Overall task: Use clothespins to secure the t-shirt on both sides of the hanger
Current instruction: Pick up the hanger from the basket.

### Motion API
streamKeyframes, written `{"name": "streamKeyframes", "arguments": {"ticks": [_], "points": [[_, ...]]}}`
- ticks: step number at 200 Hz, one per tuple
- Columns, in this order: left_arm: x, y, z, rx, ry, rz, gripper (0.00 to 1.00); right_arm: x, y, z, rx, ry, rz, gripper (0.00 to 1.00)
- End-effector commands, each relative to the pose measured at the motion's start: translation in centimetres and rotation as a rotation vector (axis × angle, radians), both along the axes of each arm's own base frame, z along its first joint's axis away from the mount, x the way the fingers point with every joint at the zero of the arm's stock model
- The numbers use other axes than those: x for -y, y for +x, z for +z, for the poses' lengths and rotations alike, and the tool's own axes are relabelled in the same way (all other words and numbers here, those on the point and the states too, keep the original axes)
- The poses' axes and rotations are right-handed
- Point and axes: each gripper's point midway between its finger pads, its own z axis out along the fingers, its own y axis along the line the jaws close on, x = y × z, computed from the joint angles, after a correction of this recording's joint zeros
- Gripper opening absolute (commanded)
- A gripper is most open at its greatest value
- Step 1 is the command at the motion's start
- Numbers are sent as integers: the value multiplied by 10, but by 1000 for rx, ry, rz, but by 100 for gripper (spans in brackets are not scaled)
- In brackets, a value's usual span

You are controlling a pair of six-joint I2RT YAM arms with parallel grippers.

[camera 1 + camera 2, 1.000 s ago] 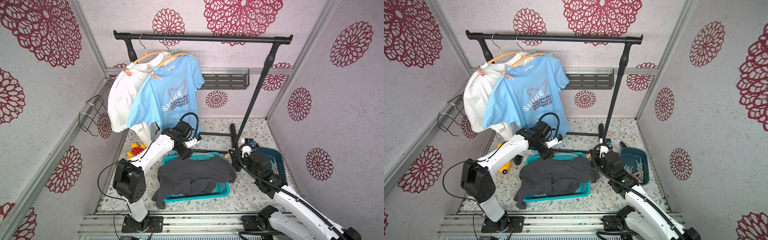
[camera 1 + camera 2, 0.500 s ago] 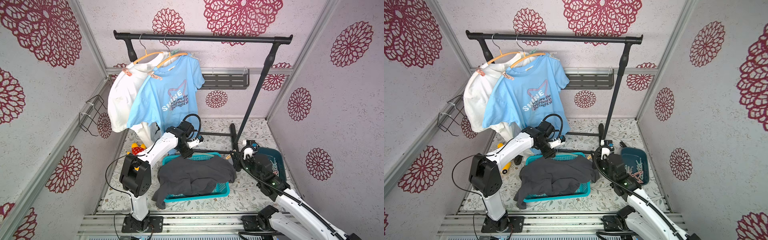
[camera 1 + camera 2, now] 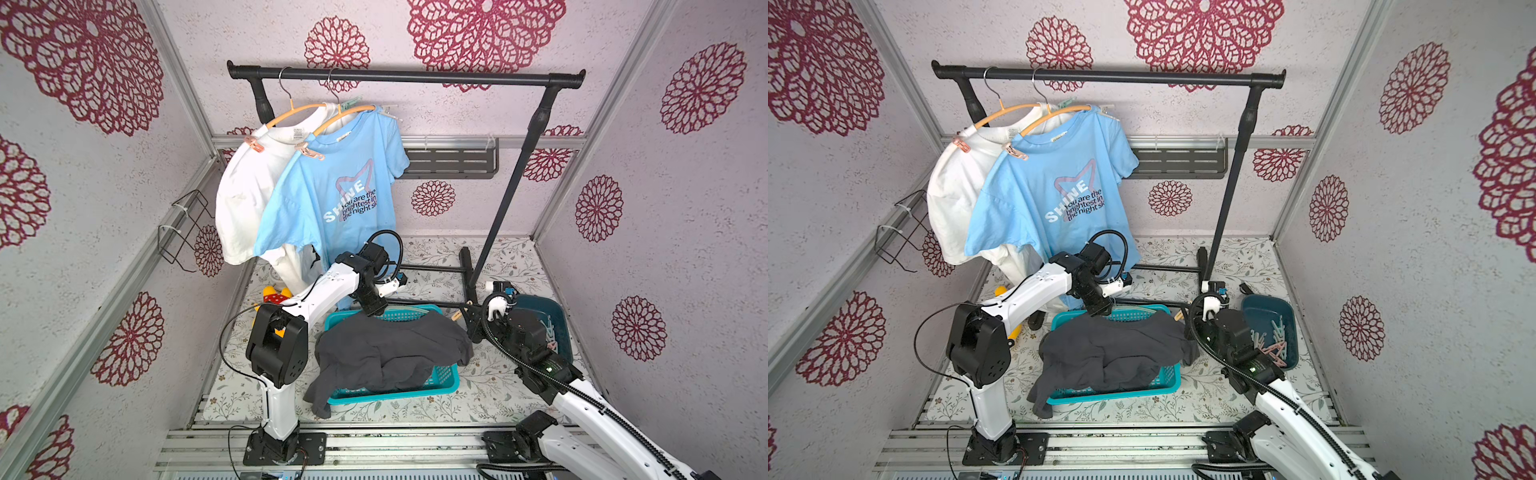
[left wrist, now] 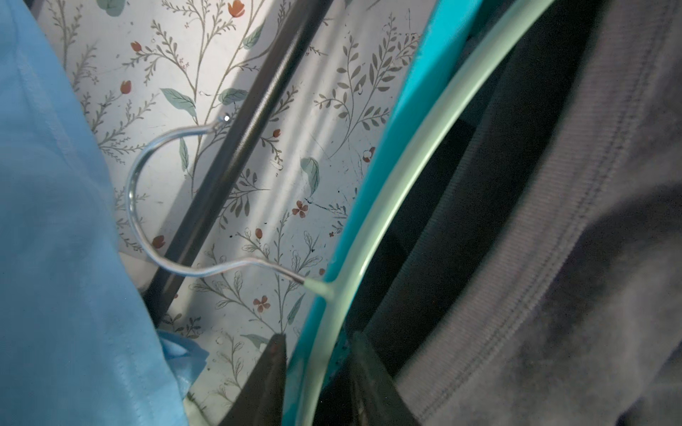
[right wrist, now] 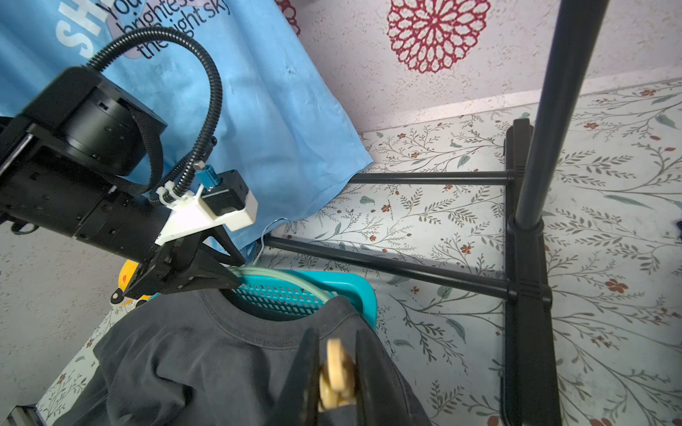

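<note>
Over the teal basket (image 3: 440, 380) on the desk (image 3: 490, 257): dark grey t-shirt (image 3: 390, 353), draped loose, with the mint-green hanger (image 4: 369, 228) lying at its collar and the wire hook out past the basket rim. No pin visible on either shoulder, so judged early for this garment, with both sides left to clip.

Up on the rail (image 3: 407, 77): white t-shirt (image 3: 245, 195) and blue t-shirt (image 3: 332, 191), already hung on orange hangers. Pink clothespins (image 3: 309, 150) at their near shoulders, paler ones at the far shoulders.

Left end effector (image 4: 317, 335): jaws narrowed to either side of the hanger arm at the basket rim. Cannot tell whether actually pinching it.

Right end effector (image 5: 335, 341): closed on one yellowish clothespin (image 5: 334, 372), just beside the basket's corner and over the dark shirt's edge. Long axis of that pin along the fingers, roughly level in a top view (image 3: 457, 316), free end toward the collar. Unclear which end bites.

Spare clothespins (image 3: 1277, 332) heaped in the dark blue tray (image 3: 1266, 305), beside the right arm.
</note>
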Motion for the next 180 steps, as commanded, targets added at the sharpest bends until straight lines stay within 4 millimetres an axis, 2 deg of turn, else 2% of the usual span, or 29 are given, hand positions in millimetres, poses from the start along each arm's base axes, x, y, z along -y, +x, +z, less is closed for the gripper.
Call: {"name": "streamKeyframes", "arguments": {"ticks": [1, 111, 152, 180], "points": [[0, 4, 3, 6, -3, -16, 29, 2, -1, 14, 30, 36, -6, 0], [-6, 7, 1, 40, 26, -24, 9, 5, -1, 11, 27, 35, -21, 0], [-8, 11, 18, 101, 20, -20, 6, 6, -2, 16, 53, 7, -18, 0], [-9, 15, 41, 209, 24, -20, 3, 6, -3, 26, 95, -15, -4, 0]]}}
